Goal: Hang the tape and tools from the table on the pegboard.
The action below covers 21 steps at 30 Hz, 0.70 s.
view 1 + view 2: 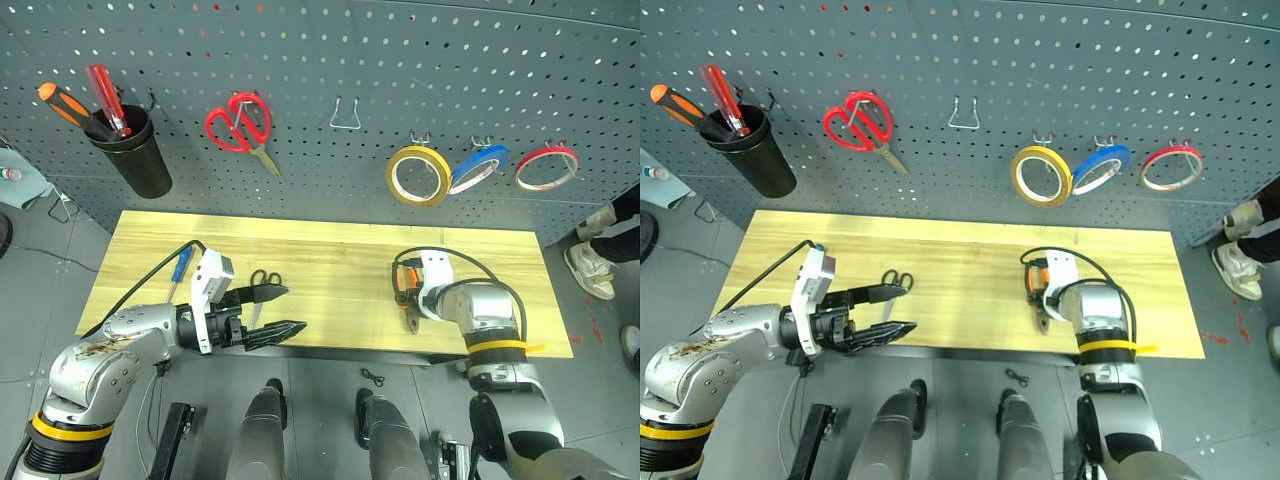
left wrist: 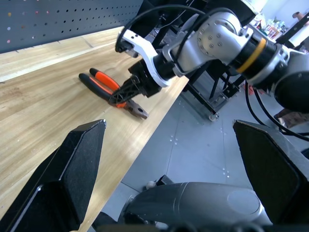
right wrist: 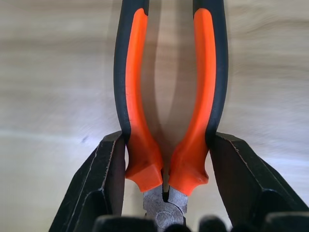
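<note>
your pegboard (image 1: 330, 60) fills the back, and the blue tape (image 1: 478, 167) already hangs on it between a yellow roll (image 1: 418, 175) and a red ring (image 1: 546, 167); red scissors (image 1: 240, 125) and a black cup (image 1: 133, 152) of screwdrivers hang further left. below it your table (image 1: 330, 265) carries the rest. your right gripper (image 3: 164, 181) is down on the pliers (image 3: 166, 96), one finger against the outside of each orange-and-black handle near the joint, pliers lying flat on the wood by the front edge. your left gripper (image 1: 272, 312) hangs wide apart and empty over the front left. just behind it lie the small black scissors (image 1: 264, 280) and the blue screwdriver (image 1: 181, 264).
</note>
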Each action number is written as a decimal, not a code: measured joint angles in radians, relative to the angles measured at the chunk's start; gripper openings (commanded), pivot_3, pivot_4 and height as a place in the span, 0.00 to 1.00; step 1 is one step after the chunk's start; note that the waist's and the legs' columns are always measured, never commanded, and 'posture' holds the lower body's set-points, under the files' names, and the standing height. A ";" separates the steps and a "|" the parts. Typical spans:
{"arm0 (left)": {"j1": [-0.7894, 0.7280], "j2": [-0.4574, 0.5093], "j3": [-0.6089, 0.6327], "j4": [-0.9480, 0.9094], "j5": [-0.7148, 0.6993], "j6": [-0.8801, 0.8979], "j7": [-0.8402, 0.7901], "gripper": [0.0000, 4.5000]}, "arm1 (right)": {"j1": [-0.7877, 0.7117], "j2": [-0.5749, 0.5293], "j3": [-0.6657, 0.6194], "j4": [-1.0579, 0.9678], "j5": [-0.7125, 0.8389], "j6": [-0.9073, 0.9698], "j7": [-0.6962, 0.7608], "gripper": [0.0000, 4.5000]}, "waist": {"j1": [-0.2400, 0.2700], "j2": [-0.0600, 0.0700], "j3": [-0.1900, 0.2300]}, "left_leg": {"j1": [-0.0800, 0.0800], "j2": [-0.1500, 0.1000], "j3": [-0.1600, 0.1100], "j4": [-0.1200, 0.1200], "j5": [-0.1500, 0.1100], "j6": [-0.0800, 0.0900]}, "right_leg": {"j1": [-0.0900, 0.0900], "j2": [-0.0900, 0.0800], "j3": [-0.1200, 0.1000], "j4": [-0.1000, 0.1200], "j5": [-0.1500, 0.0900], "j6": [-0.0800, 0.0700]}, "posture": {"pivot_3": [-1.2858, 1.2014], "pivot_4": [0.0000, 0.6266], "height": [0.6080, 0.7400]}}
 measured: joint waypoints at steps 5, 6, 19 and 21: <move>-0.014 -0.032 0.094 0.006 -0.128 0.064 0.068 1.00 | 0.080 -0.059 0.089 -0.459 0.074 -0.051 0.135 0.51 | -0.007 0.001 0.001 | -0.001 0.001 -0.001 0.000 0.000 0.000 | -0.001 0.001 0.000 0.001 -0.004 0.007 | 0.58 0.48 1.00; -0.019 -0.034 0.110 0.006 -0.149 0.070 0.081 1.00 | 0.074 -0.057 0.089 -0.515 0.085 -0.064 0.142 0.51 | -0.006 0.001 0.001 | 0.000 0.001 -0.001 0.000 0.000 0.000 | -0.001 0.002 0.000 0.001 -0.004 0.007 | 0.58 0.47 1.00; -0.406 -0.286 0.266 0.175 -0.389 -0.021 0.490 1.00 | -0.387 0.144 0.083 -0.319 -0.052 -0.777 -0.066 0.51 | 0.007 -0.006 -0.004 | -0.001 0.000 -0.003 0.001 0.003 -0.005 | 0.002 0.001 -0.003 -0.002 0.004 0.001 | 0.58 0.40 1.00; -0.430 -0.291 0.249 0.185 -0.350 -0.043 0.493 1.00 | -0.444 0.144 0.074 -0.166 -0.087 -0.900 -0.102 0.51 | 0.009 -0.006 -0.004 | -0.001 0.000 -0.003 0.000 0.003 -0.005 | 0.002 0.001 -0.003 -0.003 0.004 0.000 | 0.58 0.40 1.00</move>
